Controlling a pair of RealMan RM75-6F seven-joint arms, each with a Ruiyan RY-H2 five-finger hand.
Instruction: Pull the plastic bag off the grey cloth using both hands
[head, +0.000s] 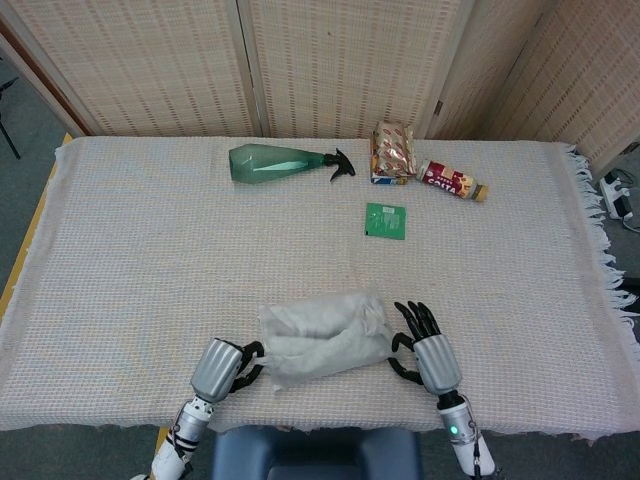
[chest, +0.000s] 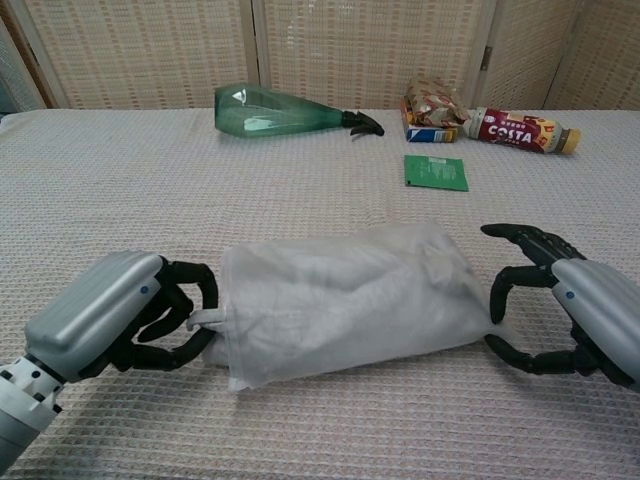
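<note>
Plastic bag (chest: 345, 298), milky and translucent, lies lengthwise in the lower middle of both views on the woven table cover (head: 150, 250), with the grey cloth (chest: 320, 290) showing dimly as a bundle inside it. The bag sits close to the table's near edge; in the head view only a narrow strip of cover lies between it and that edge. Wide bare cover spreads to the left, to the right and toward the top of the frame.

At the bag's left end the left hand (chest: 120, 315) lies low on the cover, silver back up, its dark fingers (chest: 185, 290) curled around a small twisted tab of plastic at the bag's mouth and holding it. At the bag's right end the right hand (chest: 560, 305) rests with fingers spread and arched like a claw; its fingertips reach the bag's corner, gripping nothing.

Far off in the upper part of the frame lie a green spray bottle (head: 285, 163) on its side, a snack packet (head: 392, 150), a Costa bottle (head: 452, 182) and, nearer the middle, a flat green sachet (head: 386, 220). Woven screens (head: 330, 60) stand behind the table.
</note>
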